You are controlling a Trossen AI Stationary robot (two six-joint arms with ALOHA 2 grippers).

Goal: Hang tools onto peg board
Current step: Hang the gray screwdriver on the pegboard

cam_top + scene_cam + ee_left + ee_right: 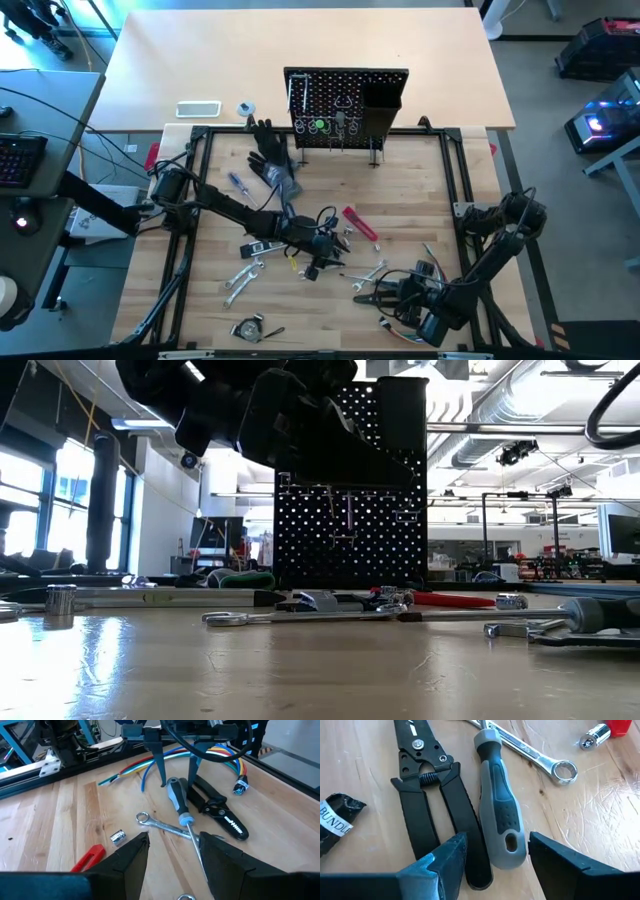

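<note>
Right gripper (492, 857), jaws spread, straddles the grey-handled screwdriver (497, 810) near the table's front edge; the touching black pliers (437, 795) could snag a finger.

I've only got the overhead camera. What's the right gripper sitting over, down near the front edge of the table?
Observer: A grey-handled screwdriver. The right gripper is open, one finger on either side of the handle's end.
Operator: Anything close beside it?
Observer: Black-handled pliers lie flat alongside the handle.
Operator: And under the shaft?
Observer: A silver wrench crosses beneath it, near the collar.
</note>
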